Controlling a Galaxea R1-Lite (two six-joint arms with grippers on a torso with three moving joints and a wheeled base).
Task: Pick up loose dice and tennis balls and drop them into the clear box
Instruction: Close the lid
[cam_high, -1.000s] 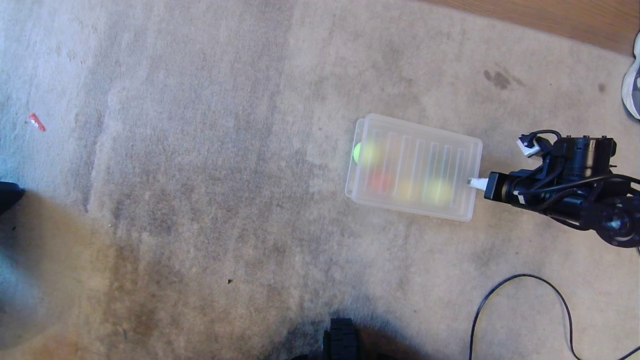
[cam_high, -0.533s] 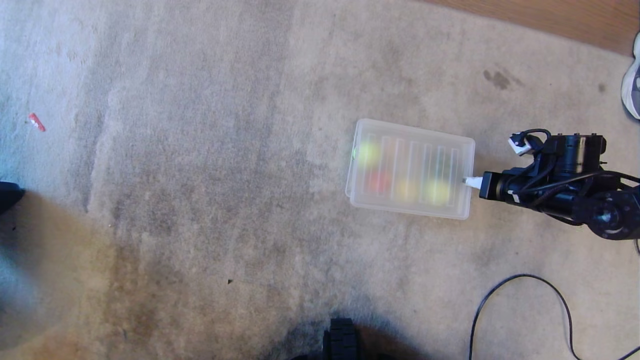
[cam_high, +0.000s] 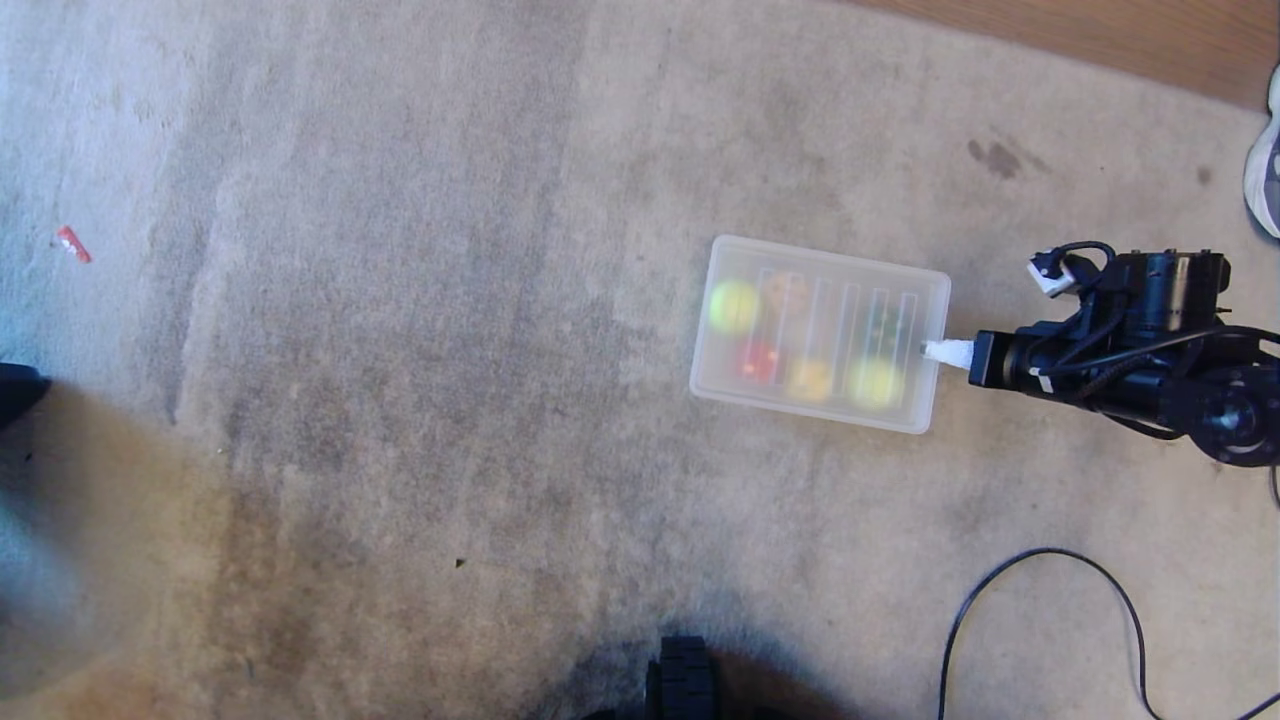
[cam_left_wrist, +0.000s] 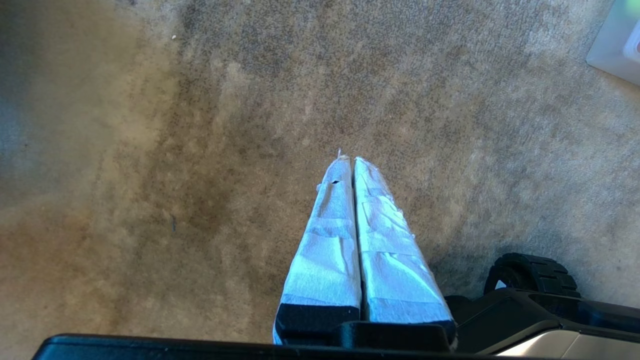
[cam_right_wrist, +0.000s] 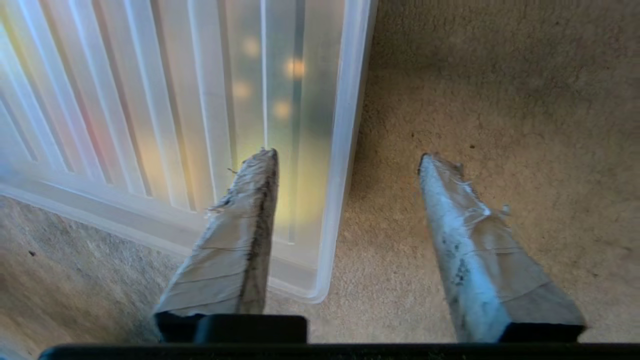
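At far left of the head view the worn beige carpet (cam_high: 400, 350) turns grey-blue, with a small red scrap (cam_high: 73, 244) lying in the upper left and a dark shape (cam_high: 18, 392) cut off by the left edge. Darker, matted bands run up the middle of the pile, and brownish staining spreads across the lower left. At bottom centre a black part of the robot (cam_high: 684, 678) pokes in.

The left gripper (cam_left_wrist: 348, 160) shows only in its wrist view, hanging over bare carpet with its taped fingers pressed together, a black wheel (cam_left_wrist: 531, 274) beside it.

Right of centre sits the clear box (cam_high: 926, 300), covered by a ribbed translucent lid (cam_high: 830, 262). Through it, blurred, show a tennis ball (cam_high: 733, 306) at the left end, another (cam_high: 875, 381) at the lower right, and red (cam_high: 760, 360), yellow (cam_high: 809, 380) and green (cam_high: 883, 327) dice.

Just right of the box, the right gripper (cam_right_wrist: 347, 156) stands with its fingers spread wide, one over the lid's end, the other over carpet, holding nothing.

Further right, dark spots (cam_high: 995, 157) mark the carpet, a black cable (cam_high: 1040, 560) loops at lower right, wood flooring (cam_high: 1100, 35) crosses the upper right corner, and a shoe (cam_high: 1263, 165) sits at the right edge.
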